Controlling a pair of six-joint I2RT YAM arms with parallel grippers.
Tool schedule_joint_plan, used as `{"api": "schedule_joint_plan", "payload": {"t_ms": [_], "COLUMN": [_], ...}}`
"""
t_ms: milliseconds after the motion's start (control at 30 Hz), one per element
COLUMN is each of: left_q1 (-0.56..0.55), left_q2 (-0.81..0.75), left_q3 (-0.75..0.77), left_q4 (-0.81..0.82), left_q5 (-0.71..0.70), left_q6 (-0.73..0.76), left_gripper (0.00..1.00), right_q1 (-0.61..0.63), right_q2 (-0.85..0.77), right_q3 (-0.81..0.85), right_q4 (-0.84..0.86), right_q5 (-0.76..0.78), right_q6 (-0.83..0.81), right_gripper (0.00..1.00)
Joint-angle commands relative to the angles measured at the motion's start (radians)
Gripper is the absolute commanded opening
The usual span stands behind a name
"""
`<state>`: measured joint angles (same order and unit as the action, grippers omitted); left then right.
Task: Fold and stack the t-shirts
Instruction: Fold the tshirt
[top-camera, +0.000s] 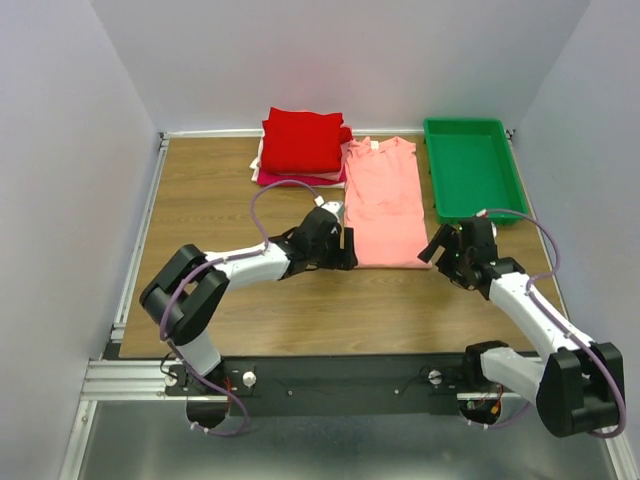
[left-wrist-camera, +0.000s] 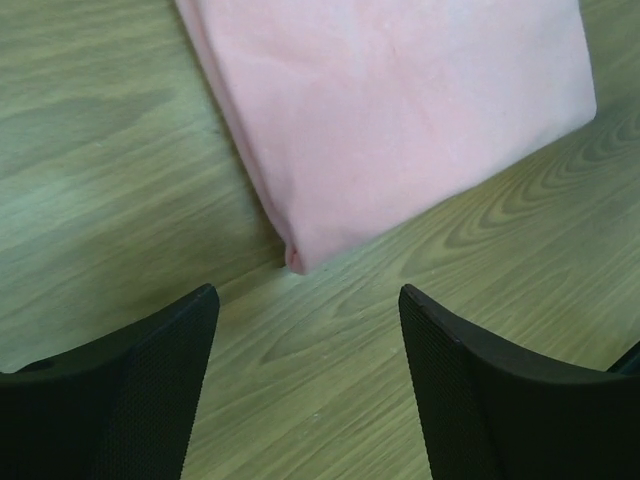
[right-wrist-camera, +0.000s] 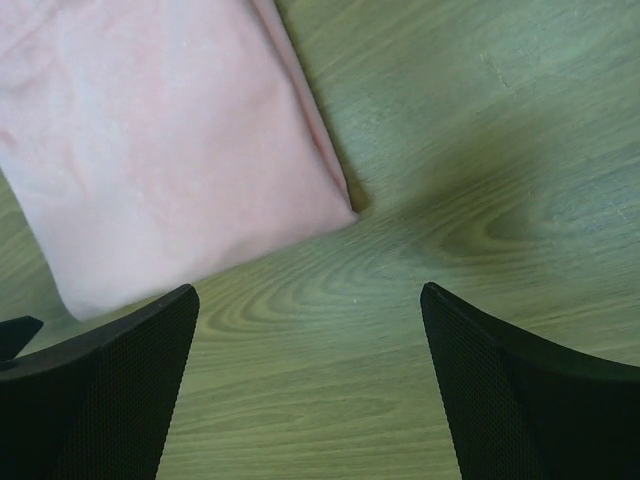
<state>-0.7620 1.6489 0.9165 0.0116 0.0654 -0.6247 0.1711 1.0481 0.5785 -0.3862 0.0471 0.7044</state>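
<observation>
The salmon-pink t-shirt (top-camera: 385, 200) lies flat on the table, folded lengthwise into a long strip, neck at the far end. Its near left corner shows in the left wrist view (left-wrist-camera: 400, 110), its near right corner in the right wrist view (right-wrist-camera: 160, 150). My left gripper (top-camera: 348, 248) is open and empty just left of the shirt's near left corner (left-wrist-camera: 308, 290). My right gripper (top-camera: 435, 248) is open and empty just right of the near right corner (right-wrist-camera: 308, 290). A bright red folded t-shirt (top-camera: 302, 140) tops a stack with white and magenta edges (top-camera: 262, 172) at the back.
A green plastic tray (top-camera: 470, 165) stands at the back right, close to the pink shirt's right side. The wooden table (top-camera: 210, 210) has walls on three sides and a metal rail along its left edge.
</observation>
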Motion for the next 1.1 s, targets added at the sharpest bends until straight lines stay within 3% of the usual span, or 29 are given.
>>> {"api": "schedule_joint_plan", "payload": {"t_ms": [0,433,567,600,667,800,933,1067], "left_q1": [-0.019,-0.020,-0.020,-0.020,-0.022,-0.020,-0.020,-0.023], "left_q2": [0.073,0.184,0.209,0.219,0.226,0.215,0.196,0.198], "left_q3": [0.021,0.074,0.090,0.099,0.108,0.104,0.093,0.090], "left_q4": [0.028,0.010,0.008,0.002,-0.005,-0.007,-0.007,-0.007], "left_q5": [0.037,0.028,0.033,0.033,0.028,0.019,0.016,0.017], "left_q6": [-0.013,0.006,0.013,0.019,0.022,0.026,0.025,0.020], "left_gripper": [0.72,0.53,0.32,0.19,0.02,0.00,0.00,0.00], "right_q1": [0.001,-0.001,-0.004,-0.004,-0.005,-0.007,-0.007,-0.008], "right_q2": [0.068,0.127,0.127,0.135,0.142,0.156,0.196,0.256], "right_q3": [0.003,0.014,0.015,0.017,0.018,0.029,0.052,0.076], "right_q4": [0.000,0.001,0.003,0.004,0.006,0.017,0.036,0.056], "right_q5": [0.028,0.063,0.076,0.076,0.070,0.057,0.062,0.040], "right_q6": [0.047,0.060,0.060,0.058,0.058,0.055,0.050,0.041], "right_gripper": [0.96,0.87,0.87,0.86,0.83,0.75,0.57,0.50]}}
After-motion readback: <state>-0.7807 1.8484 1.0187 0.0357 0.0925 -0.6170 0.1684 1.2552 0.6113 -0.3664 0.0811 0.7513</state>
